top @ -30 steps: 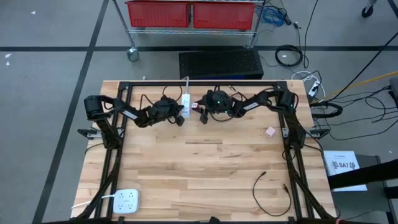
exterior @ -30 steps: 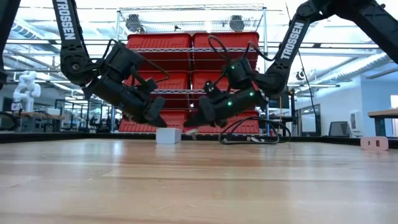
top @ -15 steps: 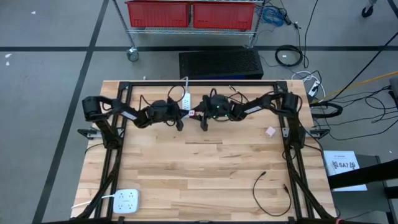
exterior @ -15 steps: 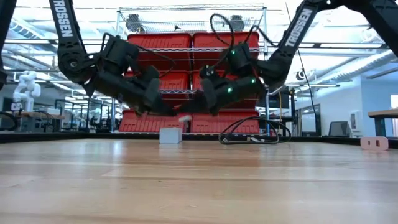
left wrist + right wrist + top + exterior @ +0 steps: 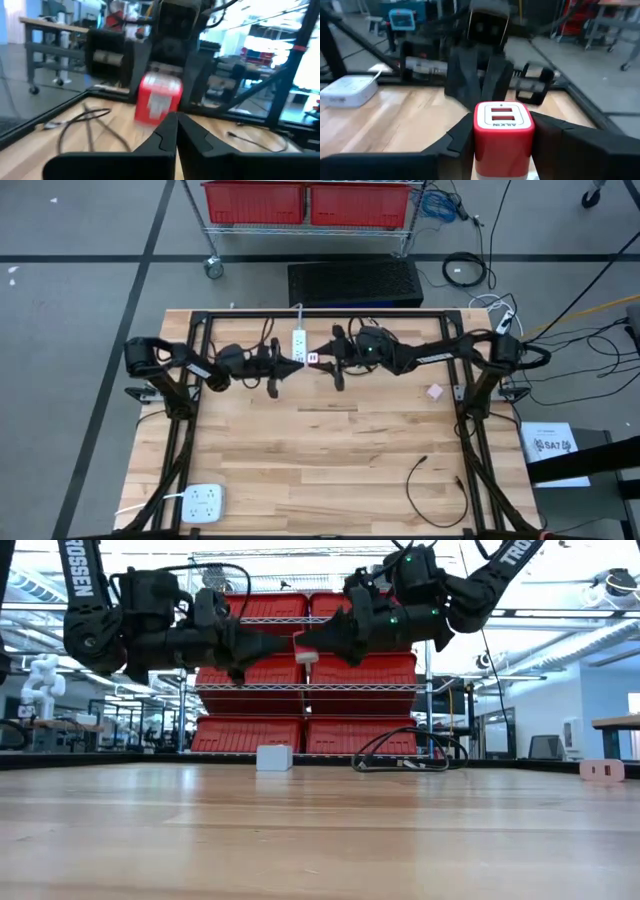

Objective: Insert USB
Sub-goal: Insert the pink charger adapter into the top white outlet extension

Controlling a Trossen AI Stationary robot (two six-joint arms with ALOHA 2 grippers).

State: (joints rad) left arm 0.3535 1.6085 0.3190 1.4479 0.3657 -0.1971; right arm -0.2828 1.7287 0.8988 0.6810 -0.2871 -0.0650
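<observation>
A red USB charger cube point(image 5: 503, 131) with a white face and two ports sits in my right gripper point(image 5: 503, 117), high above the table near its far edge point(image 5: 314, 358). In the low view the charger point(image 5: 305, 653) hangs well above the wood. My left gripper point(image 5: 175, 122) is shut, with nothing showing between its fingers. It points level at the charger point(image 5: 158, 100) from the table's left, a short gap away point(image 5: 278, 370). A loose black USB cable point(image 5: 437, 480) lies on the table near the near right corner. My right gripper pinches the charger's red body point(image 5: 482, 142) between its two fingers, one on each opposite side. The fingers point(image 5: 457, 137) come level from the table's right. The port face point(image 5: 503, 118) points up. The charger is lifted clear of the table.
A white power strip point(image 5: 298, 342) point(image 5: 273, 757) lies by the far edge, below the grippers. A white multi-outlet block point(image 5: 203, 502) sits at the near left corner, a small pink piece point(image 5: 435, 391) at the right. Black cables coil at the far edge point(image 5: 400, 756).
Both grippers have risen from just above the table to well above it and tipped from slanting down to level. The right gripper carried the charger up with it. The two now face each other.
</observation>
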